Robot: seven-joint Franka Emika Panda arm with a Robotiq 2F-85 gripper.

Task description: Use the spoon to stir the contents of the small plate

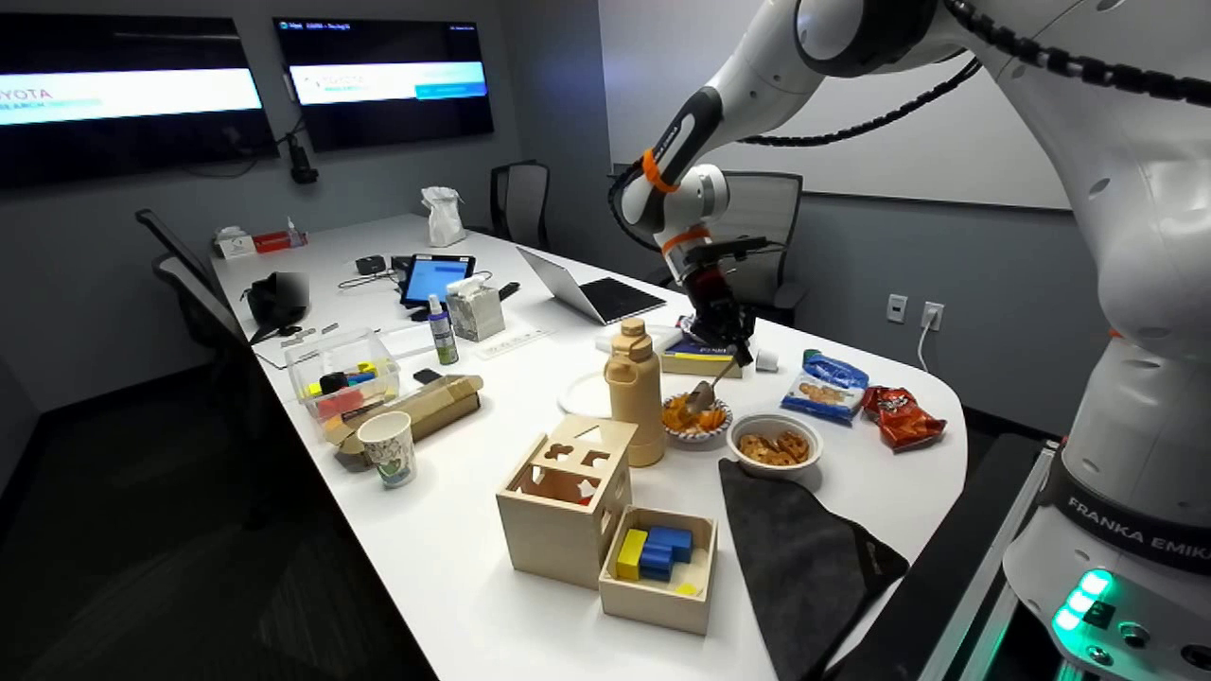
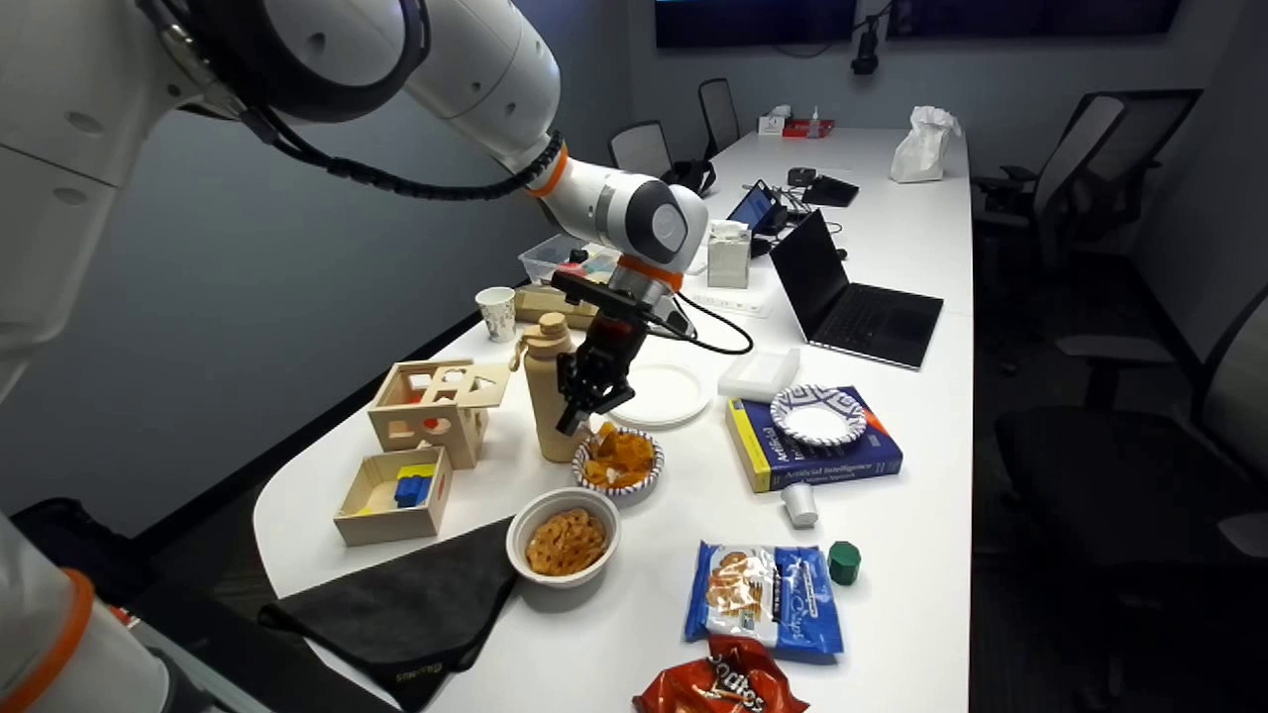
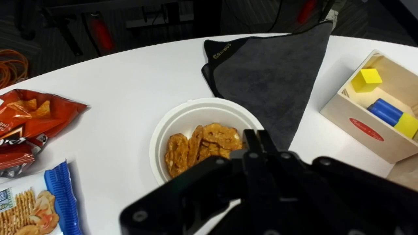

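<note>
The small plate [image 1: 698, 438] has a pale patterned rim and holds orange-red food. It also shows in an exterior view [image 2: 624, 489] and is out of view in the wrist view. The spoon [image 1: 700, 397] slants down from my gripper [image 1: 743, 356], with its bowl in the food on the small plate. My gripper is above the plate, its fingers nearly together on the spoon's handle. In the wrist view the fingertips [image 3: 255, 132] show close together, and the spoon is hidden there. In an exterior view the gripper [image 2: 570, 424] hides most of the spoon.
A tan bottle [image 1: 636, 397] stands right beside the small plate. A white bowl of crackers [image 3: 160, 130] is close on the robot's side, touching a dark cloth [image 3: 267, 71]. A book [image 2: 822, 465] bears a blue-and-white dish [image 2: 817, 426]. A wooden box [image 1: 568, 530] and snack packets [image 2: 763, 599] lie around.
</note>
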